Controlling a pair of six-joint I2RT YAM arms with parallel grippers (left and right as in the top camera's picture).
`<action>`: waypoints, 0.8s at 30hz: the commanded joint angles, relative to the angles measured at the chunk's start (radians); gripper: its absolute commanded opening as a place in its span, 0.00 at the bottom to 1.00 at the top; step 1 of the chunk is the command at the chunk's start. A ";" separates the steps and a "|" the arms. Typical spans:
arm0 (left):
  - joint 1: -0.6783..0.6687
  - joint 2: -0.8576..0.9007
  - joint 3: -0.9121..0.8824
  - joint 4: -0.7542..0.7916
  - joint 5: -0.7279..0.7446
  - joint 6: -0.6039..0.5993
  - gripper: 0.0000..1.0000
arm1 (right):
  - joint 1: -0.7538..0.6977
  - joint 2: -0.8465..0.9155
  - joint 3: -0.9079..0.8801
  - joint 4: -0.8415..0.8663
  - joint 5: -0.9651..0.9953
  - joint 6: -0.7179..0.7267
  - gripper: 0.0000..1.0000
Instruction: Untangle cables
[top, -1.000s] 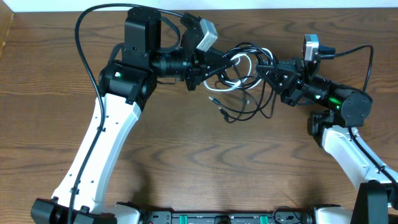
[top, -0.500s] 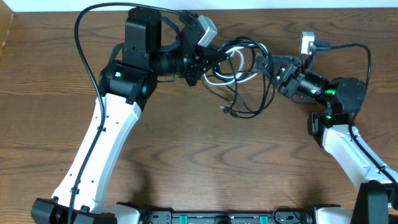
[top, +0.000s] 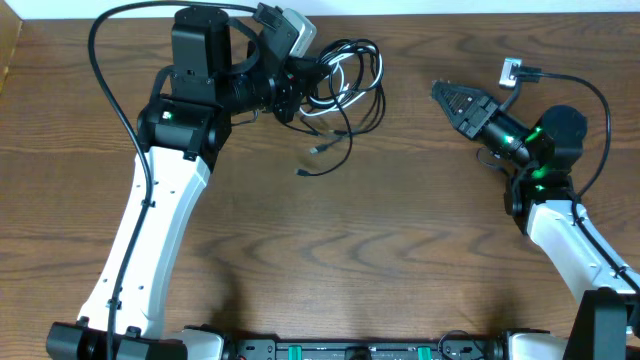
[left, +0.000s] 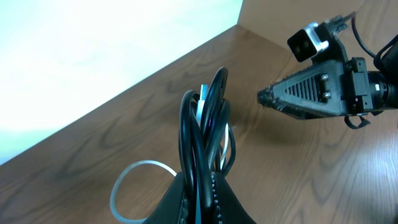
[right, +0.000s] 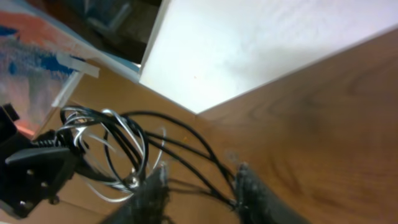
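The left pincer (top: 303, 78) is pressed together on the cables (top: 350, 72). It holds the bundle close to the far edge of the bench (top: 400, 250), a little left of that edge's middle. In the left wrist view the black loops (left: 205, 124) rise straight out from between the fingers of this pincer (left: 199, 202). A thin white wire (left: 134, 180) curls out beside them on the left. From above, most of the bundle is a knot of overlapping black loops with white strands mixed in. Two loose black ends trail from it toward the near edge. One ends in a small pale plug (top: 316, 150) and the other ends lower down (top: 303, 172); whether they touch the wood cannot be told.

The right pincer (top: 442, 92) sits toward the far right corner, pointing left at the bundle and well apart from it. In its own wrist view its fingers (right: 152, 193) are spread a little with nothing between them, and the cables (right: 124, 149) show beyond the tips. Seen from the left wrist, it (left: 264, 98) tapers to a point above bare wood.
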 joint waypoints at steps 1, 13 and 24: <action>0.000 -0.008 0.022 -0.008 0.006 -0.001 0.07 | -0.001 -0.005 0.002 0.047 -0.009 -0.029 0.52; -0.002 -0.008 0.022 -0.012 0.253 0.119 0.07 | 0.090 -0.005 0.002 0.182 -0.030 -0.182 0.88; -0.086 -0.007 0.022 -0.011 0.264 0.220 0.08 | 0.176 -0.005 0.002 0.094 0.188 -0.220 0.90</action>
